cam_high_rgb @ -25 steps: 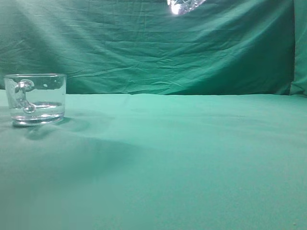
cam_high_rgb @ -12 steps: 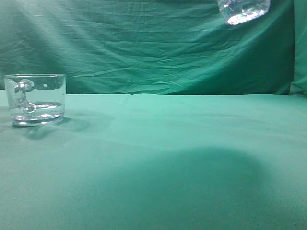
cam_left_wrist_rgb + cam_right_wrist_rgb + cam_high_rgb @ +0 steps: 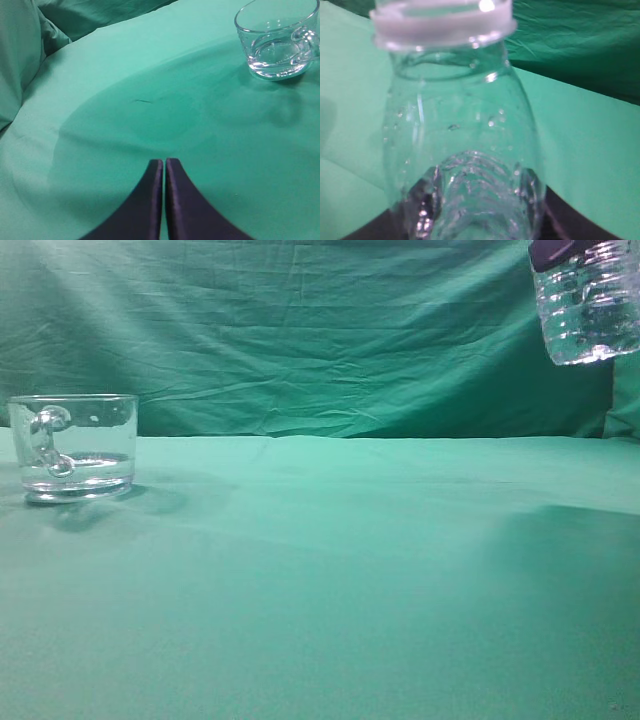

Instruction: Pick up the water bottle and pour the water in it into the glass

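Observation:
The glass (image 3: 74,446) stands at the far left on the green cloth, with a little water (image 3: 80,468) in its bottom; it also shows in the left wrist view (image 3: 276,40) at the top right. The water bottle (image 3: 587,302) hangs high at the top right, its ribbed lower body showing. In the right wrist view the bottle (image 3: 462,145) fills the frame, pale ring on top, with droplets inside. My right gripper (image 3: 475,200) is shut on the bottle's body. My left gripper (image 3: 164,162) is shut and empty, above the cloth, short of the glass.
A green cloth (image 3: 330,570) covers the table and a green drape (image 3: 300,340) hangs behind. A fold of cloth (image 3: 25,55) lies at the left in the left wrist view.
The bottle has moved to the right and lower along the top of the exterior view. Its shadow on the cloth has shifted right. The glass has not moved.

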